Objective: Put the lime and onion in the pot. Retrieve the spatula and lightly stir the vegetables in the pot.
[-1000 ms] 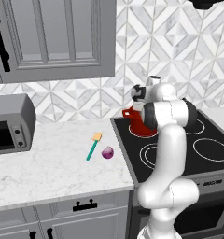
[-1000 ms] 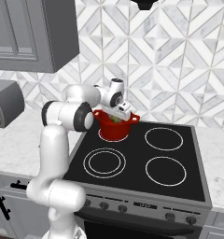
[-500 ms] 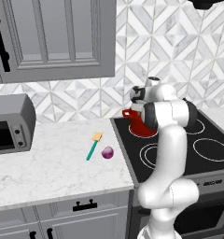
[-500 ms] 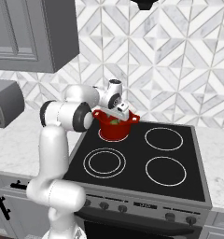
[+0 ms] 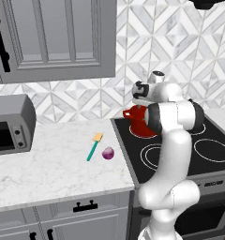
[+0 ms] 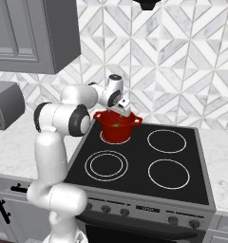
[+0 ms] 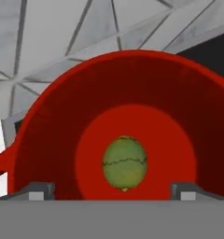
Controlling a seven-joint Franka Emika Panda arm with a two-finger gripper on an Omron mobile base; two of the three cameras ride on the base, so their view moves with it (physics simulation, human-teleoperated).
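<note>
Well, no writing anywhere — hand spread wide, released, above lime in pot.

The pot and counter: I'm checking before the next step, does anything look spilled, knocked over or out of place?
Nothing stands out. The lime lies on the floor of the upright pot, the gripper open above it. The onion and spatula lie on the counter, apart from each other.

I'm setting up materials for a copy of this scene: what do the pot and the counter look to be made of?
Pot: probably enamelled metal, judging by its uniform red, smooth walls inside and out. Counter: likely polished marble or a marble-look stone, white with fine grey veining.
</note>
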